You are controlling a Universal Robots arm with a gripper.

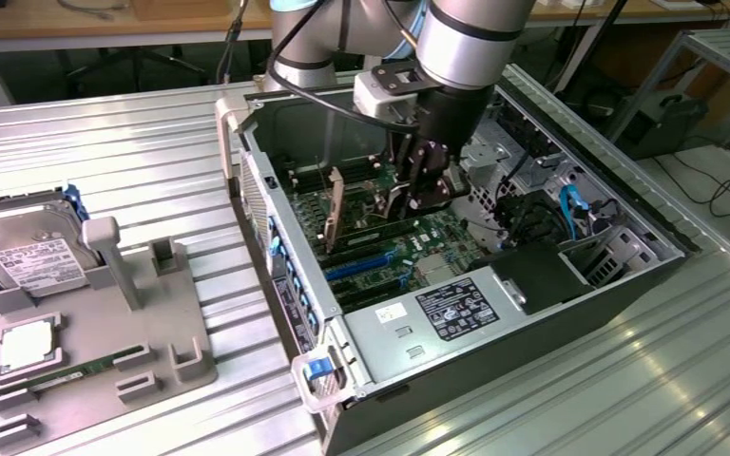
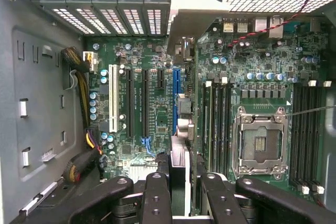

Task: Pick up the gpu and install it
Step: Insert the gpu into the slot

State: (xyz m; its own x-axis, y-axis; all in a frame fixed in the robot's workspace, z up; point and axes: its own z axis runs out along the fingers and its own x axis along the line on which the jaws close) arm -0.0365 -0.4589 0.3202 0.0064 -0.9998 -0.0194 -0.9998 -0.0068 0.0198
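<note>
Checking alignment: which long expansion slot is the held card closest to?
The blue slot, directly beside the gpu edge; the white slot and both black slots sit farther from it.

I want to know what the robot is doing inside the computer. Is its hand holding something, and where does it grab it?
Yes. The hand grips the gpu by its top edge, holding the card on edge over the motherboard inside the computer case.

Gpu (image 2: 185, 129) fan side hidden; tool (image 2: 178, 192) grip perhaps closed.
</note>
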